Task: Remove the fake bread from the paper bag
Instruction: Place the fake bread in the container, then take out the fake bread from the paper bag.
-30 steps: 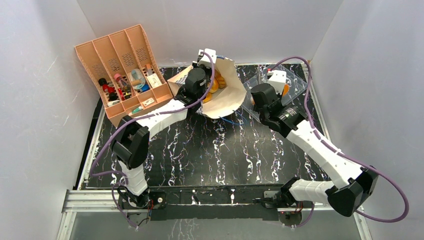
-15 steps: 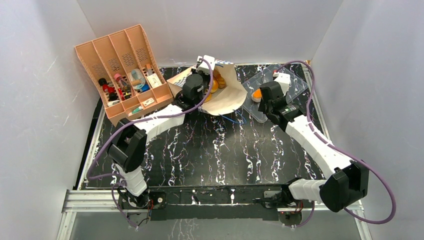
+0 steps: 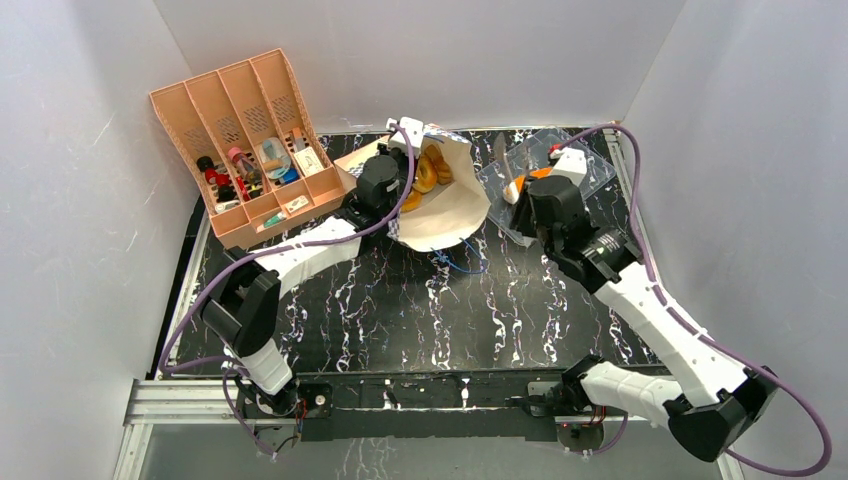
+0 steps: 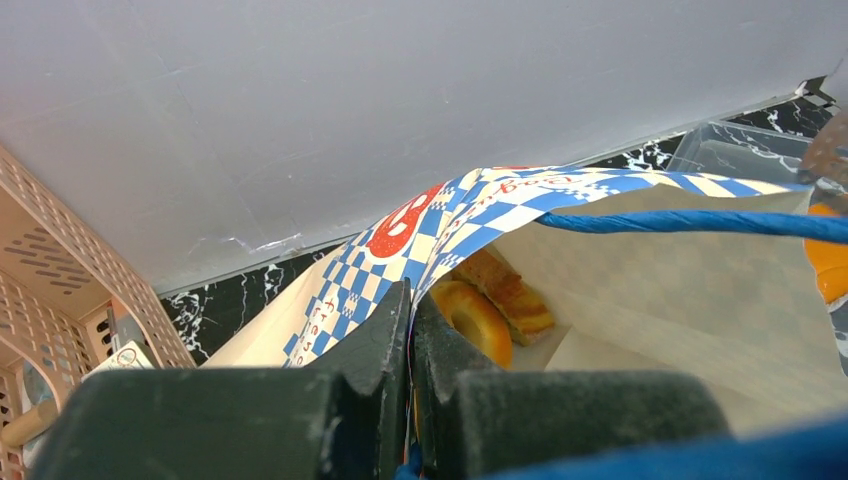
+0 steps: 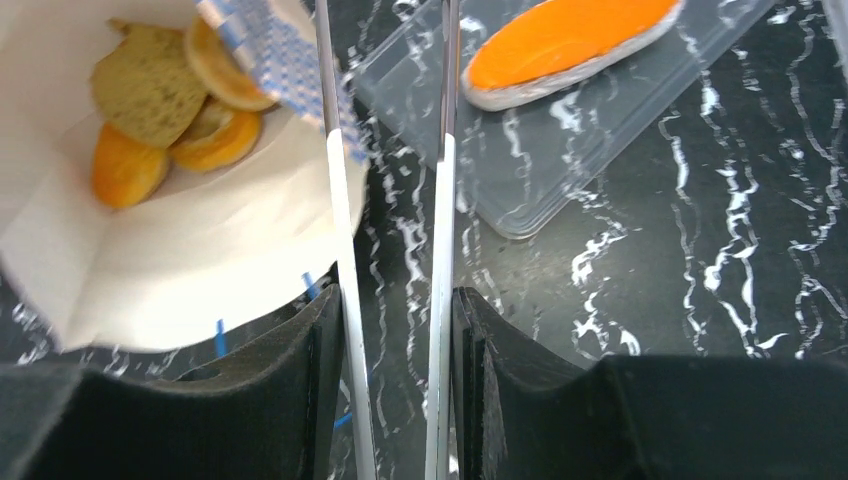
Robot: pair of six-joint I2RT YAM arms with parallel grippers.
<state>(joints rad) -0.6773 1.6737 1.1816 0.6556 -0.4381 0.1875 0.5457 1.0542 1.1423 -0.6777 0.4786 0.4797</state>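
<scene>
My left gripper (image 4: 411, 300) clamps the bag (image 4: 640, 290) by its rim, propping the mouth open. My right gripper (image 5: 395, 300), closed on tongs (image 5: 335, 200), points them past the bread (image 5: 215, 135) inside, apparently four pieces, ahead-left. One loaf (image 5: 565, 40) lies in the tray (image 5: 520, 190) ahead-right.

Marbled table (image 3: 420, 310), paper bag (image 3: 450, 208), tray (image 3: 592, 168), organiser (image 3: 240, 105)

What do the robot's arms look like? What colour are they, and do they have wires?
The left arm and the right arm are both made of smooth white tube pieces joined by chunky black round joints. A purple cable loops along each arm. The left tool and the right tool each have two thick, dark, matte fingers with flat inner faces.
</scene>
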